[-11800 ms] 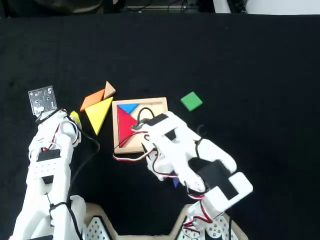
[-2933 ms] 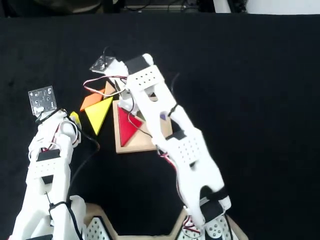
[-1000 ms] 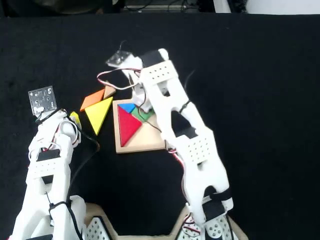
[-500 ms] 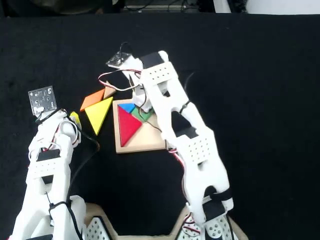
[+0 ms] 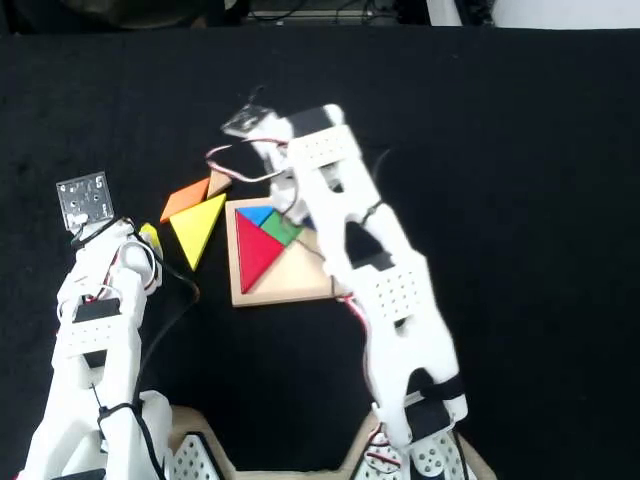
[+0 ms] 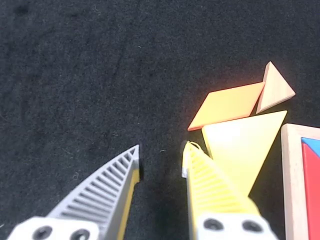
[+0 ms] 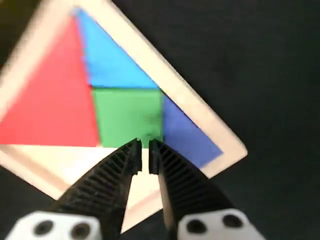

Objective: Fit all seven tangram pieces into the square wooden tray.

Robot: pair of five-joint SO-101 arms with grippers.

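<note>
Square [image 5: 283,230] now inside tray [image 5: 290,277]

Fuzzy matt black cloth on the worktop [image 6: 75,60]. Pale bare wood for the tray [image 7: 200,107]. Smooth matt paint on the yellow triangle [image 6: 245,150]. Ribbed plastic jaws.

The right arm [image 5: 390,290] stretches out over the square wooden tray [image 5: 295,282], where a red triangle [image 5: 255,255], a blue triangle [image 5: 256,214] and a green square [image 5: 282,230] lie together. Just beside the tray, on the black table [image 5: 520,150], sit a yellow triangle [image 5: 198,228], an orange parallelogram [image 5: 184,199] and a small tan triangle [image 5: 219,181], with the left arm [image 5: 95,320] near them
</note>
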